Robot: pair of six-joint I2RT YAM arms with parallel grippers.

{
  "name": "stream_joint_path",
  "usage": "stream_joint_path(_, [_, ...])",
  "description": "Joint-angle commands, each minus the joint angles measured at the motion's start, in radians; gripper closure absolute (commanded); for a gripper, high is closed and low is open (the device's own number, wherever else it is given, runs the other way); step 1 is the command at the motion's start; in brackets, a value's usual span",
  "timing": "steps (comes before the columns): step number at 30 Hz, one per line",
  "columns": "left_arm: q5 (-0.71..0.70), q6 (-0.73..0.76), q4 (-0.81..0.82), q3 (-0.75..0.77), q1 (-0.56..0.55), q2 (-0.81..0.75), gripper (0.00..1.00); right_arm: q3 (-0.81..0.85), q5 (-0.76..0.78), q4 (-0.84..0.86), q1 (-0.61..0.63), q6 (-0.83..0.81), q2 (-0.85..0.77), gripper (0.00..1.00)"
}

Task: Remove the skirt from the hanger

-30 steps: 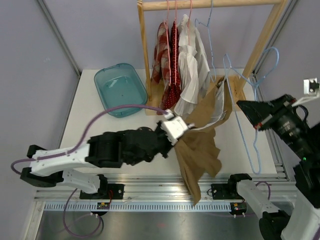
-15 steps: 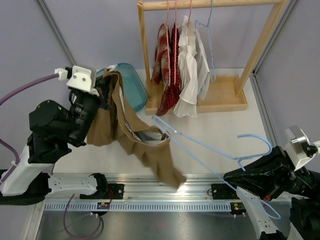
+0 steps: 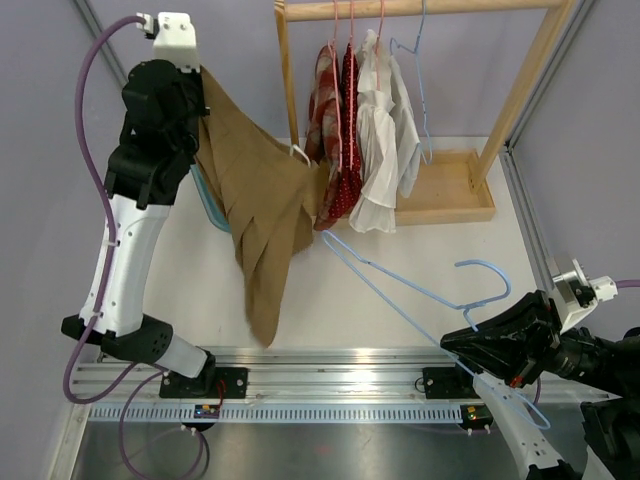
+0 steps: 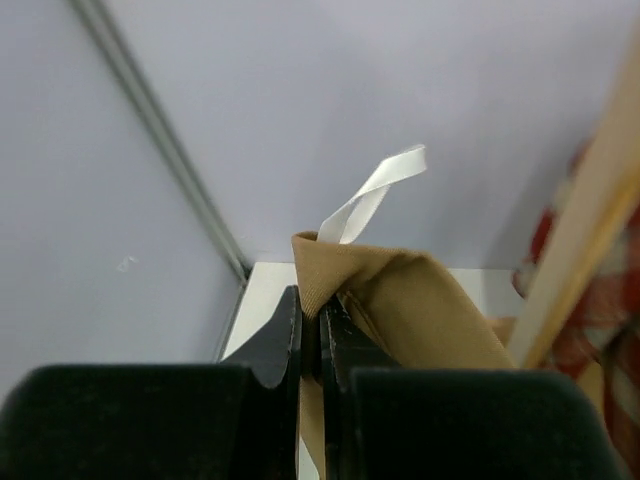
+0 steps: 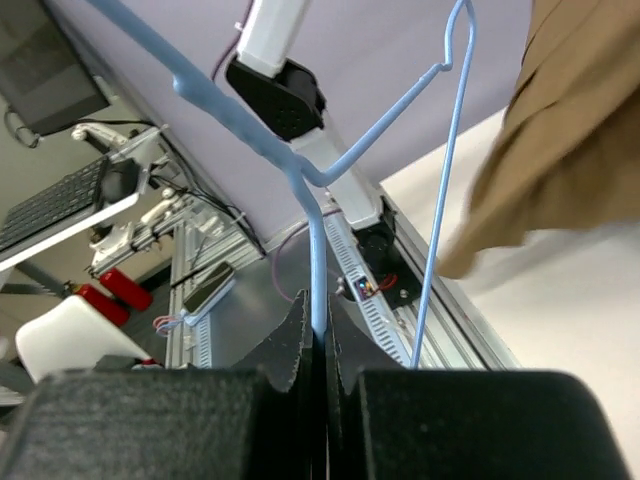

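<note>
Left hand [image 4: 310,308] pinches skirt [image 3: 262,200] edge, rest hanging below.

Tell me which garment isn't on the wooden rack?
The brown skirt, pinched in the left claw; the red garments and white garment hang from the rack.

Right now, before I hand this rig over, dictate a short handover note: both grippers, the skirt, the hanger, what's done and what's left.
Left gripper: shut on the top edge of the tan skirt, raised high at the far left; the skirt hangs down from it.
Right gripper: shut on the wire of the blue hanger, near right; the hanger is bare.
Done: skirt and hanger are apart.
Left: probably only setting both down.
</note>
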Motion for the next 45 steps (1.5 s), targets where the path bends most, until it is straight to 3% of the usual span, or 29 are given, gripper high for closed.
stream_joint_path(1, [0.05,-0.038,0.102,0.145,0.066,-0.002,1.0,0.031,0.141,-0.155,0.035,-0.165,-0.006,1.0])
stream_joint_path(11, [0.246,-0.147,0.21,0.243,0.218,0.176,1.0,0.043,0.252,-0.204,0.075,-0.248,0.032,1.0])
stream_joint_path(17, [0.316,-0.208,0.256,0.171,0.259,0.312,1.0,0.111,0.527,-0.288,0.074,-0.303,0.09,1.0])
stream_joint_path(23, [0.453,-0.283,0.242,0.2,0.302,0.491,0.99,0.126,0.639,-0.241,0.074,-0.305,0.124,1.0])
stream_joint_path(25, [0.461,-0.293,0.251,0.194,0.304,0.524,0.93,0.129,0.673,-0.213,0.074,-0.299,0.129,1.0])
stream_joint_path(27, [0.459,-0.306,0.256,0.184,0.306,0.541,0.79,0.142,0.718,-0.19,0.074,-0.297,0.143,1.0])
stream_joint_path(28, [0.453,-0.314,0.256,0.176,0.307,0.554,0.47,0.149,0.729,-0.184,0.072,-0.299,0.15,1.0])
stream_joint_path(30, [0.41,-0.358,0.24,0.156,0.316,0.561,0.02,0.158,0.768,-0.167,0.074,-0.296,0.181,1.0])
stream_joint_path(35, [0.358,-0.449,0.008,0.207,0.325,0.565,0.01,0.201,0.983,-0.127,0.074,-0.287,0.297,1.0])
stream_joint_path(36, [0.352,-0.48,-0.016,0.161,0.324,0.542,0.01,0.207,1.012,-0.101,0.074,-0.282,0.32,1.0])
stream_joint_path(38, [0.331,-0.506,-0.036,0.048,0.318,0.412,0.01,0.226,1.081,-0.067,0.074,-0.279,0.366,1.0])
stream_joint_path(39, [0.338,-0.535,-0.019,-0.096,0.312,0.299,0.01,0.244,1.098,-0.032,0.074,-0.279,0.42,1.0])
stream_joint_path(41, [0.358,-0.543,0.004,-0.236,0.304,0.241,0.01,0.269,1.136,0.008,0.074,-0.287,0.503,1.0])
stream_joint_path(45, [0.349,-0.561,0.021,-0.572,0.241,-0.085,0.01,0.367,1.209,0.107,0.074,-0.323,0.672,1.0])
